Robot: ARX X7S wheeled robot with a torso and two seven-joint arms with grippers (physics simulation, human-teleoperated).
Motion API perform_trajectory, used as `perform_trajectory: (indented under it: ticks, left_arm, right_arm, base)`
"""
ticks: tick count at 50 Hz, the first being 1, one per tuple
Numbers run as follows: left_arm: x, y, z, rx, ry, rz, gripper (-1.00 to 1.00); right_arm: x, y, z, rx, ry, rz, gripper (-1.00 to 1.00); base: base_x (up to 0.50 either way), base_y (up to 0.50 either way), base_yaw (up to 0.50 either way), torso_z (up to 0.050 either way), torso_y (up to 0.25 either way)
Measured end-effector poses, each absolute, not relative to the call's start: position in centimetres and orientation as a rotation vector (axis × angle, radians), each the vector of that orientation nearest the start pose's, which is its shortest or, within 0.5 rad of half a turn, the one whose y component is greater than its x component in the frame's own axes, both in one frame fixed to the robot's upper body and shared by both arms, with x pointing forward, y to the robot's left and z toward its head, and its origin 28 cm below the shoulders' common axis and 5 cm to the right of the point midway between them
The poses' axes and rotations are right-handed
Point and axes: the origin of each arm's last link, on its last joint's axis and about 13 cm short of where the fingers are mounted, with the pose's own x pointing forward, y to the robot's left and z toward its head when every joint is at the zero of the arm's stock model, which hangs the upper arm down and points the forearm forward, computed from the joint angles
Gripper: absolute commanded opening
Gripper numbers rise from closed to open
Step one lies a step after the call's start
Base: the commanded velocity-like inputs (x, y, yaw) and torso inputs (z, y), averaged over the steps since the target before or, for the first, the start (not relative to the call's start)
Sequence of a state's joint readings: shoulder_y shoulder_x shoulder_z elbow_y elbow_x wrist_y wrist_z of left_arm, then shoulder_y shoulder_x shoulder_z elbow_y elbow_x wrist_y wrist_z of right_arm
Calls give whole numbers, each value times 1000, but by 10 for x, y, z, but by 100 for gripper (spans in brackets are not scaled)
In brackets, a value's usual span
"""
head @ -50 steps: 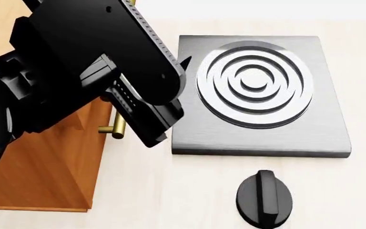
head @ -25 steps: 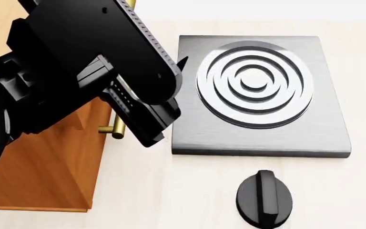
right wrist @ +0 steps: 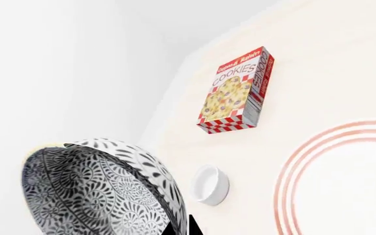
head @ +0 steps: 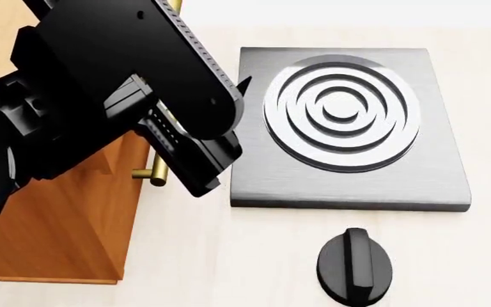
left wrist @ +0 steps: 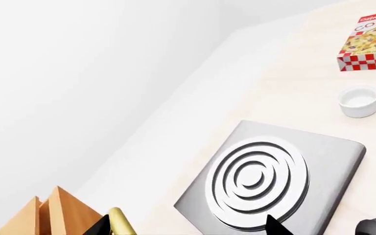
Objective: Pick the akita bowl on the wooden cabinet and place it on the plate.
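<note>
The akita bowl, black and white with a swirling leaf pattern, hangs tilted in the right wrist view. My right gripper is shut on its rim, one dark fingertip on each side of the wall. Beyond it lies the plate, white with thin red rings, only partly in frame. The wooden cabinet stands at the left of the head view, with a brass handle. My left arm hangs over it. My left gripper is open and holds nothing, between the cabinet corner and the stove.
A grey stove slab with a ringed burner lies on the pale counter, with a black knob in front of it. A cookie box and a small white ramekin sit near the plate, close to the white wall.
My left arm has edged slightly to the left over the cabinet. Nothing else in the head view has moved.
</note>
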State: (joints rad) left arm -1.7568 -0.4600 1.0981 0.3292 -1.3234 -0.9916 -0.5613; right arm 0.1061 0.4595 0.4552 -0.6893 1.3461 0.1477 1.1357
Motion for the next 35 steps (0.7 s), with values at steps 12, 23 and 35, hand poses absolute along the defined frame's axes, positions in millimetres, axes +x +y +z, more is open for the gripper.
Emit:
perform_trajectory:
  ticks: [12, 23, 35]
  left_arm:
    - [257, 142, 343, 682, -155, -548, 100]
    - [257, 143, 342, 679, -152, -545, 100]
    - [257, 143, 341, 677, -151, -542, 100]
  right_arm:
    - [177, -193, 215, 996, -255, -705, -100]
    - [176, -192, 214, 1032, -246, -712, -100]
    - [173, -194, 214, 1095, -256, -733, -100]
  base:
    - [0, 0, 0, 0, 1]
    - [0, 0, 0, 1, 0]
    - [0, 0, 0, 0, 0]
